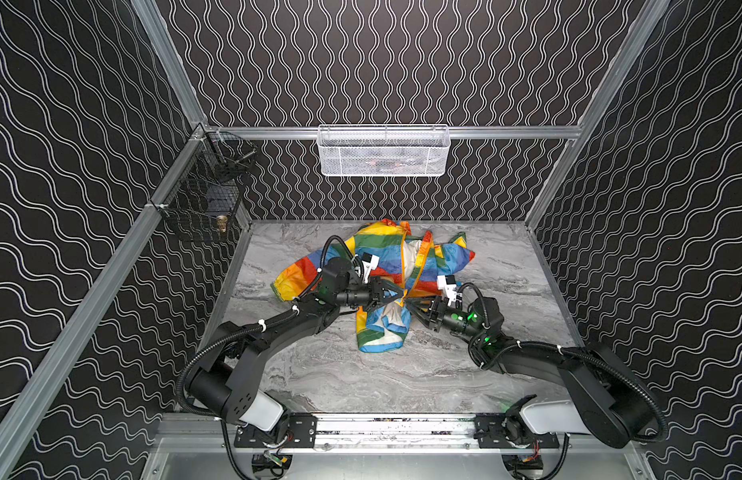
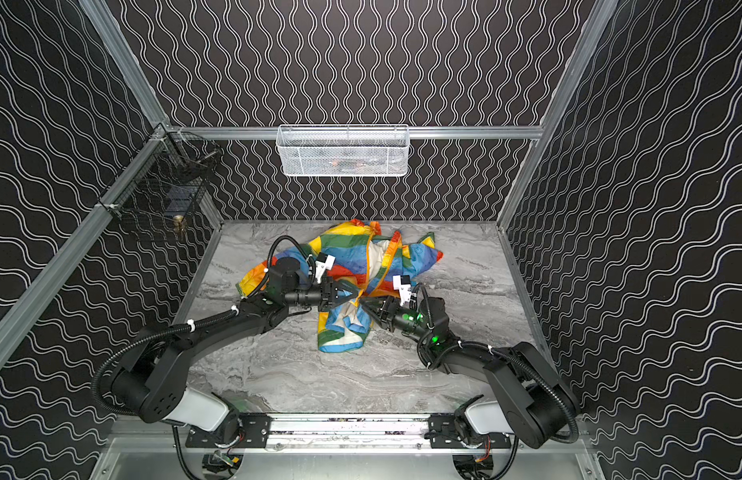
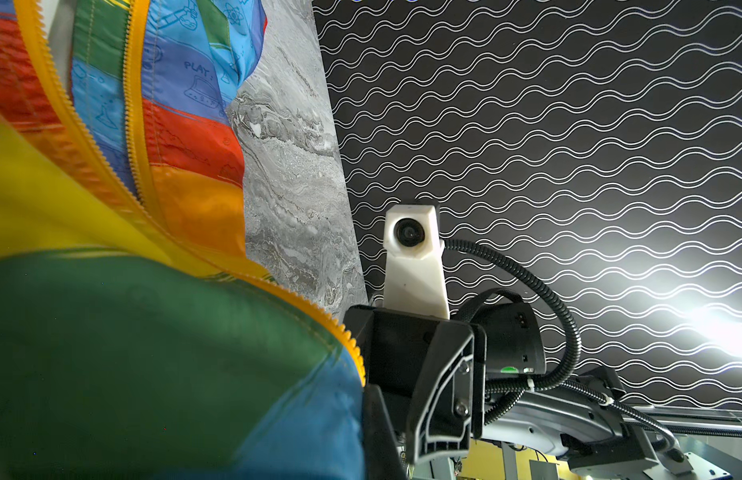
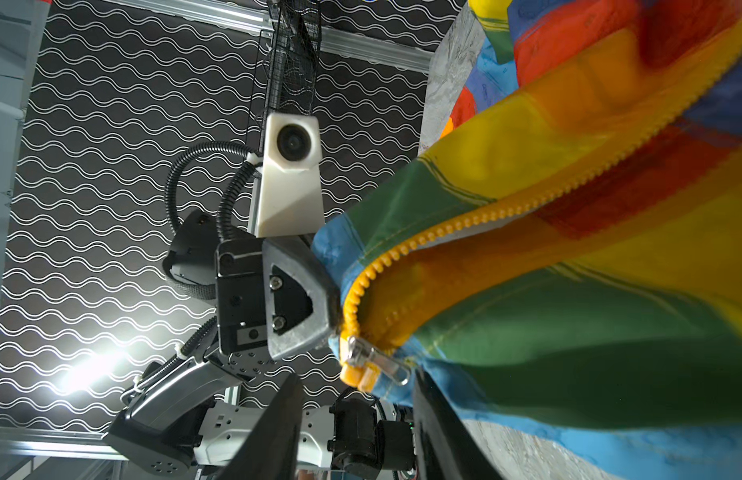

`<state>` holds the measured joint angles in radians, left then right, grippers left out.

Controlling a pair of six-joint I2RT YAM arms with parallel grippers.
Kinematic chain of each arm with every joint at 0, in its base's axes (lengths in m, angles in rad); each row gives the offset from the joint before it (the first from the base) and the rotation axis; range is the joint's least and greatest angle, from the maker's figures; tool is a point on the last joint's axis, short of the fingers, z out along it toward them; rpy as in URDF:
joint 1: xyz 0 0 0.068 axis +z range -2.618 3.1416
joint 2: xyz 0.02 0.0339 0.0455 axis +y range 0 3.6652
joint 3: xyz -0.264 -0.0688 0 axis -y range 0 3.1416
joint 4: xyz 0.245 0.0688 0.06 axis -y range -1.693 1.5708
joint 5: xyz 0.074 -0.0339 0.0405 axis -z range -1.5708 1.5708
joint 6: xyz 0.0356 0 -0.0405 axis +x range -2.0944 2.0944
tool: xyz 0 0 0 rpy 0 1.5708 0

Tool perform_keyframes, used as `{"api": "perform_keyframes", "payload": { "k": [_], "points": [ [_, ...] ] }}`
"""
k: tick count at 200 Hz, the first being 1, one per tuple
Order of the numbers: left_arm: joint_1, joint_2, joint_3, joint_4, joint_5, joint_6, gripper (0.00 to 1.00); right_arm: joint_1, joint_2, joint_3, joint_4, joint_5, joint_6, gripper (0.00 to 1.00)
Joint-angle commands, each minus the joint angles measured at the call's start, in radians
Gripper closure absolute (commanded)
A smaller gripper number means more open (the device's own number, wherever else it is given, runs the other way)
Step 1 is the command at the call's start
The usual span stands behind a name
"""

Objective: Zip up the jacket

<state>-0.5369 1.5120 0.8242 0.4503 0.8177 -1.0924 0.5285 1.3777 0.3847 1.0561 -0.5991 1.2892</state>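
The left gripper (image 1: 397,295) clamps the jacket (image 1: 377,249) hem taut so the parted right gripper (image 1: 411,305) can apparently reach the zipper slider (image 4: 373,365).

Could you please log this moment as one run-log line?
left gripper: shut on jacket hem | right gripper: fingers apart at zipper slider | zipper: undone

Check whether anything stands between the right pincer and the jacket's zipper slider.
Nothing visible does. The right pincer is open with the zipper slider right at its fingertips. The left pincer grips the jacket beside the slider, not in the gap.
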Motion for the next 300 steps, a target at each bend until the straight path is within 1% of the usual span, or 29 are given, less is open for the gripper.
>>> {"api": "perform_keyframes", "payload": {
  "k": [1, 67, 127, 170, 207, 233, 300],
  "points": [
    [-0.003, -0.007, 0.002, 0.028, 0.012, 0.007, 1.0, -0.002, 0.013, 0.015, 0.026, -0.008, -0.006, 0.51],
    [-0.011, -0.012, 0.007, 0.031, 0.017, 0.008, 1.0, -0.004, 0.08, 0.028, 0.128, -0.026, 0.037, 0.48],
    [-0.014, -0.002, 0.006, 0.044, 0.015, 0.001, 1.0, -0.004, 0.093, 0.019, 0.206, -0.033, 0.069, 0.49],
    [-0.014, -0.003, 0.001, 0.042, 0.01, 0.004, 1.0, -0.004, 0.104, -0.008, 0.265, -0.039, 0.102, 0.54],
    [-0.014, -0.002, 0.001, 0.039, 0.006, 0.006, 1.0, -0.004, 0.081, -0.03, 0.236, -0.034, 0.089, 0.58],
    [-0.015, 0.001, 0.001, 0.036, 0.007, 0.008, 1.0, -0.004, 0.057, -0.029, 0.184, -0.034, 0.069, 0.6],
    [-0.015, 0.008, -0.008, 0.053, 0.006, 0.001, 1.0, -0.005, 0.01, -0.027, 0.119, -0.022, 0.042, 0.62]
  ]
}}
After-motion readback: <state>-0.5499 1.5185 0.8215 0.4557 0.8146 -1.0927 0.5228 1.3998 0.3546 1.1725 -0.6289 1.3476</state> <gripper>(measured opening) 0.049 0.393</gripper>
